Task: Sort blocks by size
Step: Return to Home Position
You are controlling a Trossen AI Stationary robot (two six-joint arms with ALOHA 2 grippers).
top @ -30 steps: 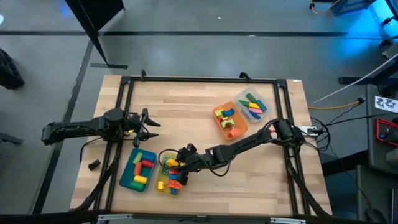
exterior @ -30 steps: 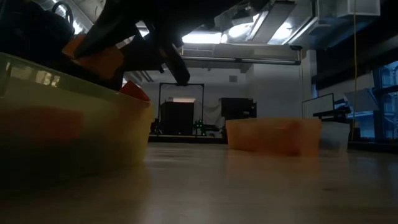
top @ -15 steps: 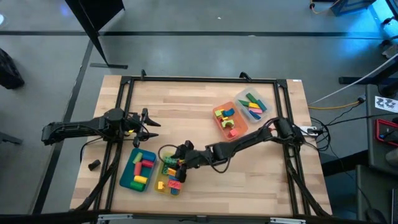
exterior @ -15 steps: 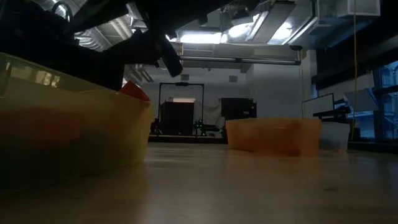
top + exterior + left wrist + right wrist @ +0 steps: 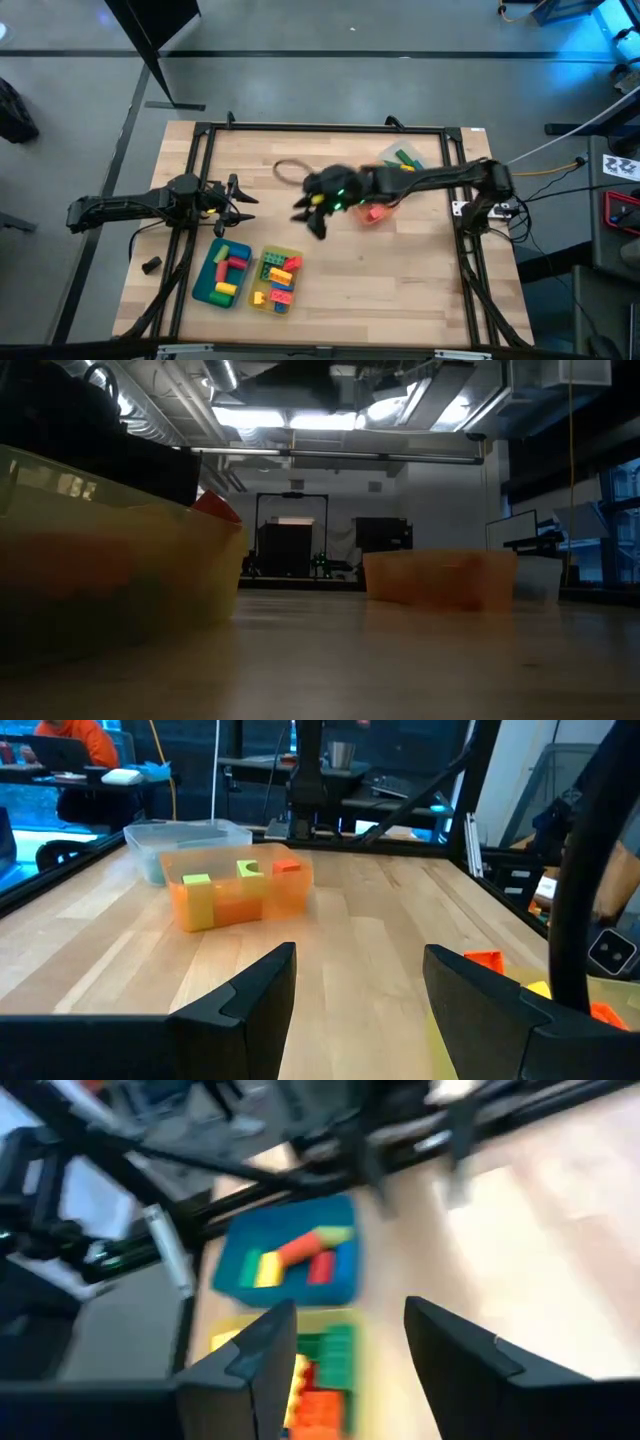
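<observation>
Gripper of right arm [image 5: 308,220] hangs open above table [image 5: 400,285], between trays [image 5: 256,278]

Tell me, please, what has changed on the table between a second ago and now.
The right gripper rose from over the yellow plastic tray and swung back toward the middle of the wooden table, near the orange plastic tray; it is open and empty. The left gripper, open at the table's left, stayed as it was, and an orange toy block was let go into the yellow tray.
</observation>
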